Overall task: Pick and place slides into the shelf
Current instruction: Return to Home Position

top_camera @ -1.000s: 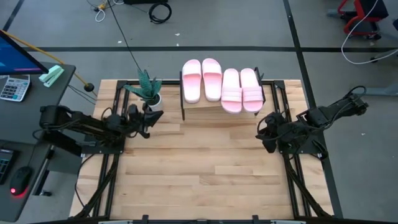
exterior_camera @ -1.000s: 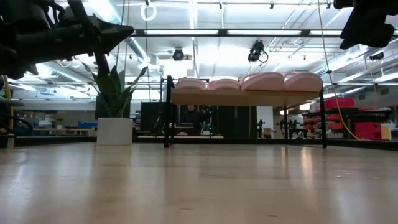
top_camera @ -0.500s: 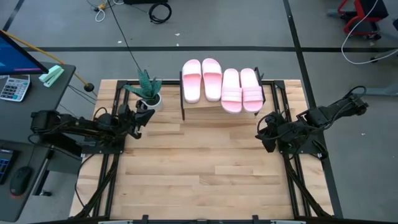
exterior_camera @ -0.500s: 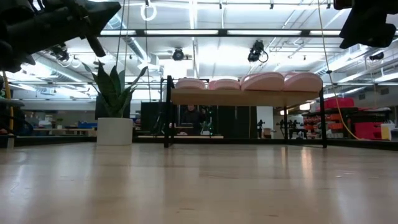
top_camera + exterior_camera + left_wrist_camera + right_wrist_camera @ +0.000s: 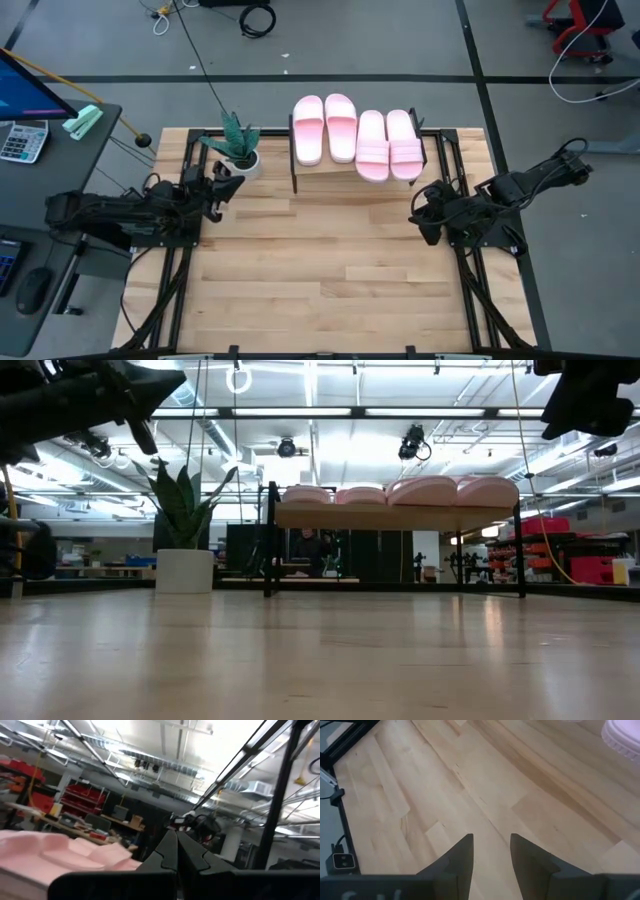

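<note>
Four pale pink slides [image 5: 356,138] lie side by side, soles down, on the plank top of the small black-framed shelf [image 5: 322,170] at the table's far edge. In the low view they show as a row [image 5: 400,491] on the plank [image 5: 395,516]. My left gripper [image 5: 222,188] hovers shut at the table's left side, near the plant, and holds nothing. In its wrist view its fingertips [image 5: 176,839] meet, with the slides [image 5: 50,857] beyond. My right gripper [image 5: 420,214] hovers open and empty at the right side, fingers [image 5: 460,855] over bare wood.
A potted snake plant [image 5: 238,148] stands left of the shelf, close to my left gripper; it also shows in the low view [image 5: 185,550]. The slatted wooden tabletop [image 5: 320,270] stretches between both arms. A desk with a calculator [image 5: 22,140] sits beyond the left edge.
My left gripper has drawn back toward the table's left edge, away from the shelf, and risen a little in the low view. The slides and the shelf have stayed where they were.
</note>
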Tool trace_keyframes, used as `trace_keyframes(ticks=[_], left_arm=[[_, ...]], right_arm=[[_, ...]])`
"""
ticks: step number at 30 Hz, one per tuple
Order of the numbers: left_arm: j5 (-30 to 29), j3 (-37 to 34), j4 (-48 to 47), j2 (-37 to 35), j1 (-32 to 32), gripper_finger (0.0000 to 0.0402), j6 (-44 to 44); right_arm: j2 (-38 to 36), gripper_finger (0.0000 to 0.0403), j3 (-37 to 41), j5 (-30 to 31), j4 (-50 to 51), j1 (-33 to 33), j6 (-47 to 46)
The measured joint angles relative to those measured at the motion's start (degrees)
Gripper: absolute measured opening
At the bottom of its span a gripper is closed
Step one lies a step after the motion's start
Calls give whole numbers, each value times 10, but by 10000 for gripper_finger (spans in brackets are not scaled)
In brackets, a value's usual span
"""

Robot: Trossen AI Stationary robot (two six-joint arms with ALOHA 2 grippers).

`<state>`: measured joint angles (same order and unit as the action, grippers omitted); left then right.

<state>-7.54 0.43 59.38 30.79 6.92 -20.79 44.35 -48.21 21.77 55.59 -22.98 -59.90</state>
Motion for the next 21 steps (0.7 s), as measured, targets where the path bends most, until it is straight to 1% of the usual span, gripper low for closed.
trace_keyframes(ticks=[4, 10, 11, 15, 21], left_arm=[[-1, 9, -98, -53, 17, 0, -3], [11, 73, -289, -125, 36, 0, 4], [14, 81, -308, -131, 36, 0, 5], [22, 85, -303, -140, 23, 0, 5], [-7, 85, -306, -134, -18, 0, 13]], right_arm=[[3, 135, 0, 2, 0, 0, 0], [3, 135, 0, 3, -4, 0, 0], [3, 135, 0, 3, -4, 0, 0], [3, 135, 0, 9, -4, 0, 3], [3, 135, 0, 9, -4, 0, 10]])
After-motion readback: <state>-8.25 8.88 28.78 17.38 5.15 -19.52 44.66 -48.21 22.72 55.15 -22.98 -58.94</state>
